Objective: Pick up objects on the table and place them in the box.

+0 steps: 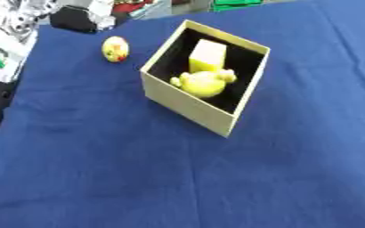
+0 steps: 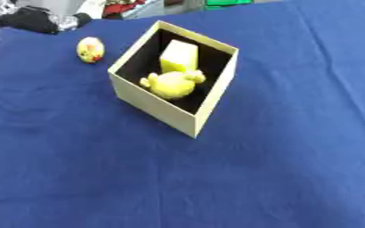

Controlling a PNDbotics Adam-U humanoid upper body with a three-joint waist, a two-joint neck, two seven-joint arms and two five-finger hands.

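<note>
An open beige box [image 1: 187, 104] with a dark inside stands askew on the blue cloth. Inside it lie a pale yellow block [image 1: 207, 55] and, in front of that, a rounded yellow toy [image 1: 204, 83]. A small yellow egg-shaped thing with red marks [image 1: 115, 48] sits on the cloth to the left of the box, apart from it. My left hand [image 2: 31, 20] shows as a black shape with silver parts at the top left, beyond the egg-shaped thing and not touching it. My right hand is out of view.
The blue cloth [image 1: 178, 178] covers the whole table. A white and black shape [image 1: 0, 62] runs along the left edge. Clutter with red and green parts [image 1: 232, 4] lies past the far edge.
</note>
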